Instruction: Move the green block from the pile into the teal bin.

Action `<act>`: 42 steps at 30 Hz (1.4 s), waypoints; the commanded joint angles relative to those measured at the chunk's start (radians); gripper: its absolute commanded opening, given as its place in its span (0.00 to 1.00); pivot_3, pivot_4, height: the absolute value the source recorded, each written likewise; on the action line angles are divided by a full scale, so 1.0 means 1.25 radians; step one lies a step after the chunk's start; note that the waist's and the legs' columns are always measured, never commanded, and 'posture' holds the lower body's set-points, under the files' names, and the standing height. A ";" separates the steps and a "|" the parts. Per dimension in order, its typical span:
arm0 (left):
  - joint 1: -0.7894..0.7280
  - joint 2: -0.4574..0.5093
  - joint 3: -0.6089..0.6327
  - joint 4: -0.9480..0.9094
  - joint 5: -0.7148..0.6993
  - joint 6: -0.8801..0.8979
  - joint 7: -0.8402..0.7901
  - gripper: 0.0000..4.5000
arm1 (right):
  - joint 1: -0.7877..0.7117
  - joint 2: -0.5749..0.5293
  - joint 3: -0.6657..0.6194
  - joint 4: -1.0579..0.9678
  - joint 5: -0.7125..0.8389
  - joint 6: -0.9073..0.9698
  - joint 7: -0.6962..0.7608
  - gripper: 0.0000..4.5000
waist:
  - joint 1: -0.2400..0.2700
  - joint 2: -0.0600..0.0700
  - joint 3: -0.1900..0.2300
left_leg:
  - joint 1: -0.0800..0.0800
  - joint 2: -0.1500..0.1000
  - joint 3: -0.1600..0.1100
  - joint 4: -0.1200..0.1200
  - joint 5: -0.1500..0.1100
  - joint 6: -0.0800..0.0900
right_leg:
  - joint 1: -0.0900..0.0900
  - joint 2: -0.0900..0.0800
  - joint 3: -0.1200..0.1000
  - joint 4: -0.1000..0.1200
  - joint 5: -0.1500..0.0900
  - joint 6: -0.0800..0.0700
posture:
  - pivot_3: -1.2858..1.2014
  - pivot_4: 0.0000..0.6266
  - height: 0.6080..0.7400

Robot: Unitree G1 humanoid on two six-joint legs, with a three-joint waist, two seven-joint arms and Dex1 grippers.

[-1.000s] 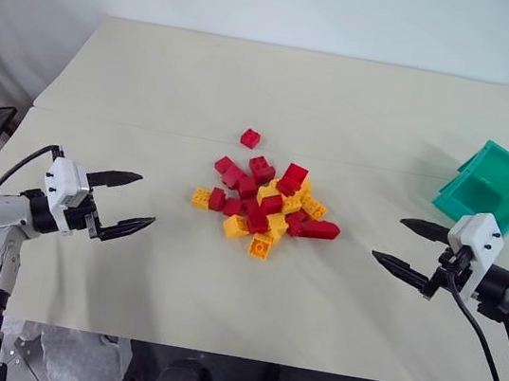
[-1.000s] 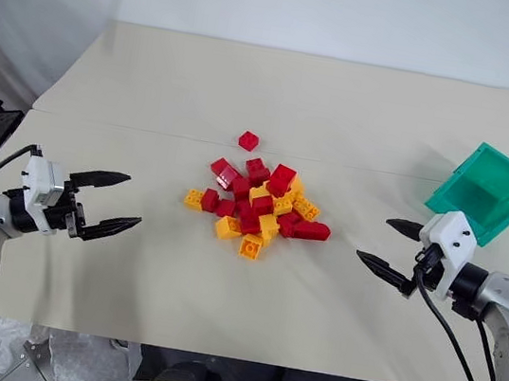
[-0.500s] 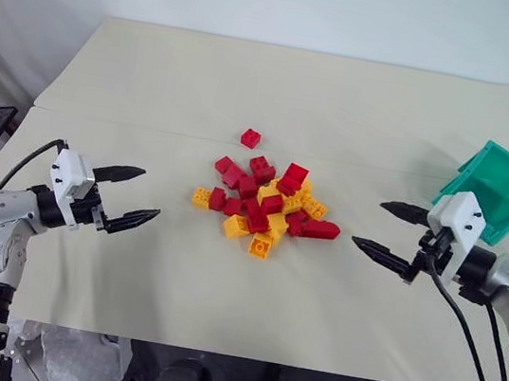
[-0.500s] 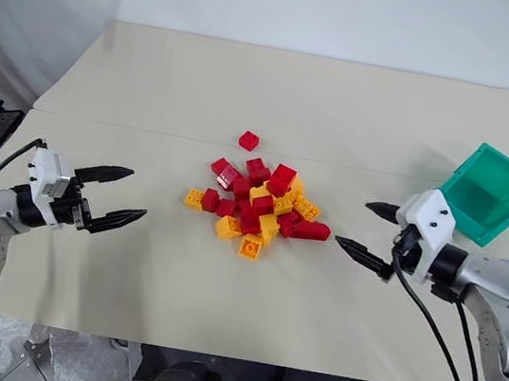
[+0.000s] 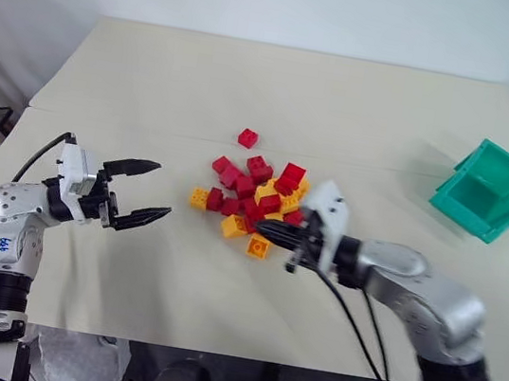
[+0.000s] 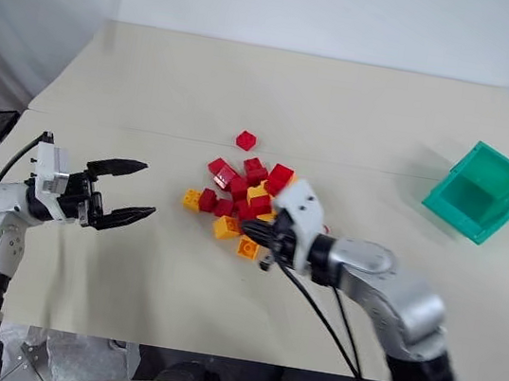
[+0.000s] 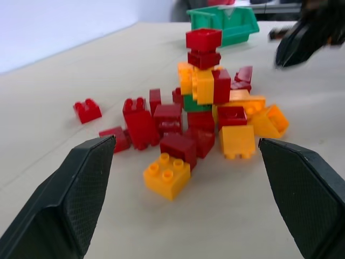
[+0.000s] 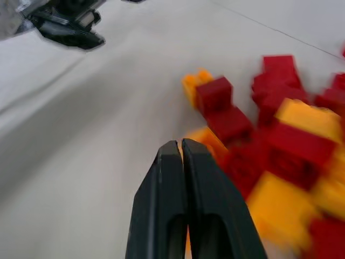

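The pile (image 5: 258, 201) of red and yellow-orange bricks lies mid-table. In the left wrist view the green block (image 7: 195, 104) peeks out low in the heap, under a yellow brick and between red ones. The teal bin (image 5: 484, 191) stands at the far right, apart from both arms. My right gripper (image 5: 271, 222) is shut with nothing in it, and its tips are at the pile's near right edge. Left of the pile, my left gripper (image 5: 164, 188) is open and empty, pointing at the heap from a short distance.
A single red brick (image 5: 248, 138) lies apart behind the pile. The table's (image 5: 137, 77) back half and the stretch between pile and bin are bare. A seam crosses the tabletop behind the pile.
My right arm has swung left across the table, from beside the teal bin to the pile, and its fingers have gone from open to shut. My left gripper has edged slightly toward the pile.
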 commanded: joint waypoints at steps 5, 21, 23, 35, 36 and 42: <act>0.018 -0.005 0.008 -0.039 -0.013 -0.007 0.015 1.00 | -0.072 0.069 0.037 0.221 -0.129 -0.160 0.001 0.01 | -0.003 0.000 0.000 | -0.001 -0.001 0.000 0.000 0.000 0.000 | 0.000 0.000 0.000 0.000 0.000 0.000 | 0.52 0.24 1.00; 0.003 -0.012 0.003 -0.024 -0.006 -0.026 0.031 1.00 | -0.123 0.017 -0.140 0.397 -0.219 -0.319 0.002 0.01 | -0.021 0.000 0.000 | -0.001 0.000 0.000 -0.001 0.000 0.000 | 0.000 0.001 0.000 0.000 0.000 0.000 | 0.52 0.24 1.00; -0.002 -0.015 0.001 -0.019 -0.004 -0.027 0.031 1.00 | -0.103 0.003 -0.152 0.361 -0.213 -0.315 0.014 0.01 | -0.020 0.000 0.000 | -0.001 0.001 0.000 -0.001 0.000 0.000 | 0.000 0.001 0.000 0.000 0.000 0.000 | 0.52 0.24 1.00; -0.021 -0.014 -0.021 0.009 -0.001 -0.035 -0.007 1.00 | 0.055 -0.259 -0.330 0.164 -0.036 -0.186 0.242 0.09 | -0.001 0.000 0.000 | -0.001 0.000 0.000 0.000 0.000 0.000 | 0.000 0.000 0.000 -0.001 0.000 0.000 | 0.52 0.24 1.00; -0.023 -0.013 -0.022 0.013 -0.001 -0.037 -0.013 1.00 | 0.081 -0.302 -0.351 0.156 -0.012 -0.172 0.284 0.14 | 0.002 0.000 0.000 | -0.001 0.000 0.000 -0.001 0.000 0.000 | 0.000 0.000 0.000 -0.001 0.000 0.000 | 0.52 0.24 1.00; -0.040 0.000 -0.019 0.044 0.001 -0.048 -0.034 1.00 | 0.186 -0.432 -0.463 0.137 0.051 -0.155 0.384 0.58 | 0.001 -0.001 0.000 | 0.000 0.001 0.002 0.000 0.000 0.000 | 0.000 0.000 0.000 -0.001 0.000 0.000 | 0.52 0.24 1.00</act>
